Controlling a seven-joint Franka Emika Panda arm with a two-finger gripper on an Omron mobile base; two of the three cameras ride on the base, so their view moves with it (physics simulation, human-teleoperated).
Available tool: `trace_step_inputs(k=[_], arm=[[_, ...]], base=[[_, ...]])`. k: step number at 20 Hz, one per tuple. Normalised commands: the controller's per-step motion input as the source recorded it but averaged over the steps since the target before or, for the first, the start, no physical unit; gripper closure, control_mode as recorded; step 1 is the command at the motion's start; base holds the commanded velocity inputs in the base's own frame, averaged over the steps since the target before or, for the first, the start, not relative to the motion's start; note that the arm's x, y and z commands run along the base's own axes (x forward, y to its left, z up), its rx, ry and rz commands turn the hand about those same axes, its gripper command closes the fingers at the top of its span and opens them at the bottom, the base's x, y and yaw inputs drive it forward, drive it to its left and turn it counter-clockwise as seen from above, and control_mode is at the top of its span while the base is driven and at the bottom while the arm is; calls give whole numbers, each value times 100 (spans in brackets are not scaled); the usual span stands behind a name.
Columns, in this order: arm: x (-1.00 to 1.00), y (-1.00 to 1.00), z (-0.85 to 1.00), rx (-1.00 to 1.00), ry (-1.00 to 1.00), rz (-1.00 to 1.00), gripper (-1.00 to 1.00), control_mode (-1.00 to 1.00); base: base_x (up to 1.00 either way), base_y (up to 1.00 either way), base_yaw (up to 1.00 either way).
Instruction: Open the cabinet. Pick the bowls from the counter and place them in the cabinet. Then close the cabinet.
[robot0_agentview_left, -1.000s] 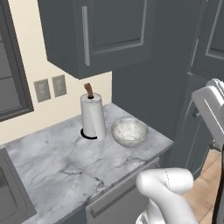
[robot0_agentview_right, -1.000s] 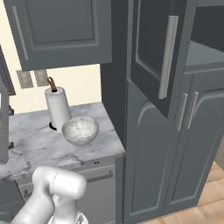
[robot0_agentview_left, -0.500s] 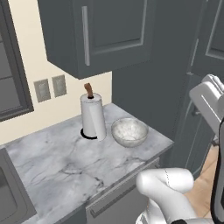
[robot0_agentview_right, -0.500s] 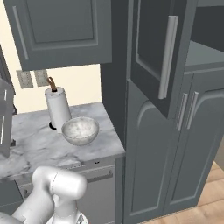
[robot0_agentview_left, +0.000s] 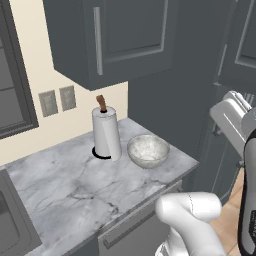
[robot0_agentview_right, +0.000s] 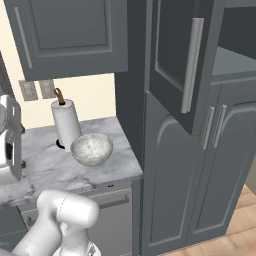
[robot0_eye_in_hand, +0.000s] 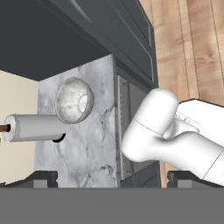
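Marbled bowl (robot0_agentview_left: 148, 150) — beside paper-towel roll (robot0_agentview_left: 106, 132)

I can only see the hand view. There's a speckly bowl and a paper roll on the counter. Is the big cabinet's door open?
Observer: Yes. In the right base view the cabinet has its left door swung out, and the grey shelf inside shows.
Operator: Does the door have a handle?
Observer: A long vertical bar handle runs down the open door's edge.
Operator: What's on the wall behind the paper roll?
Observer: Two outlet plates sit on the cream wall, to the left of the paper-towel roll, which stands upright beside the marbled bowl.
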Motion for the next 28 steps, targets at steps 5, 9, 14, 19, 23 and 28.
trace_step_inputs(k=[5,9,14,19,23,28], arm=[[23,-1,0,-1,0,0,-100,-100],[31,0,-7,-2,0,1,-100,-100],[9,-11,-19,-1,0,6,-100,-100],[5,-7,-27,0,0,10,-100,-100],[9,-7,-25,0,0,12,-100,-100],[19,-1,-23,0,0,9,-100,-100]], base=[[0,0,0],[0,0,0],[0,0,0],[0,0,0],[0,0,0],[0,0,0]])
